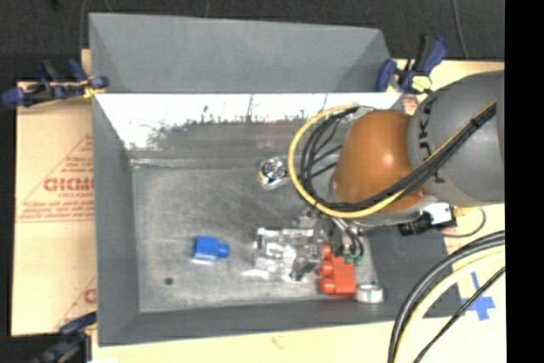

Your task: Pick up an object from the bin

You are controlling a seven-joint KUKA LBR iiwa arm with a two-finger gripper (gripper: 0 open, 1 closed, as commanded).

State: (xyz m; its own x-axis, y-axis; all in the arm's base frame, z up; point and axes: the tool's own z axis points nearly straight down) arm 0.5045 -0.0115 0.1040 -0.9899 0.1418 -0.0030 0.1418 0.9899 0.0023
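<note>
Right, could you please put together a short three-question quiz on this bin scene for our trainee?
1. True or false: the blue piece lies left of the red block.
2. Which lies nearest the back wall of the bin? A) the shiny metal piece B) the blue piece C) the red block
3. What lies between the blue piece and the red block?
Key: 1 true; 2 A; 3 the clear plastic piece.

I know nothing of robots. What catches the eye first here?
The arm's orange cover, looped by a yellow cable, hangs over the bin at right. On its floor, a blue piece lies alone toward the left, and a red block sits by the front right corner.
</note>
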